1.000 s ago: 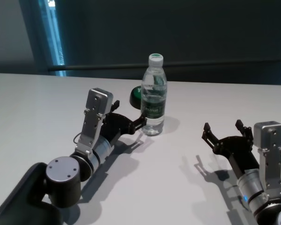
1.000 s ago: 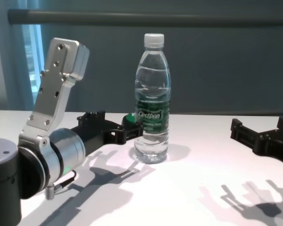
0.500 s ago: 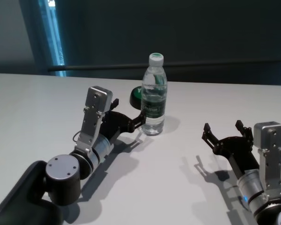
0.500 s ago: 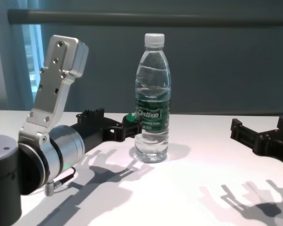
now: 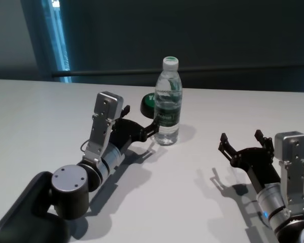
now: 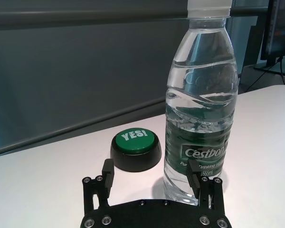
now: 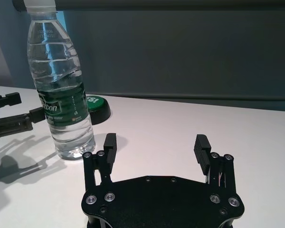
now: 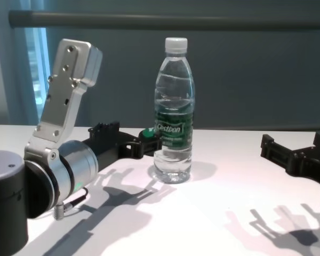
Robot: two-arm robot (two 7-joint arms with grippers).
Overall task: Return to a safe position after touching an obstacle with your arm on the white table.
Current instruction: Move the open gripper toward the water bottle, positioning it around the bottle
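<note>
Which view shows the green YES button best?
The left wrist view: the green button sits whole, lettering readable, beside the bottle, past the open left gripper. The head, chest and right wrist views show it partly hidden behind the bottle.

Behind the work surface stands a dark grey-blue wall (image 5: 192,35), crossed by a dark horizontal rail (image 8: 165,20). At the left a narrow vertical strip of window (image 5: 58,38) glows bright blue with daylight. Light falls from the front, throwing sharp shadows (image 8: 117,205) onto the glossy white top
</note>
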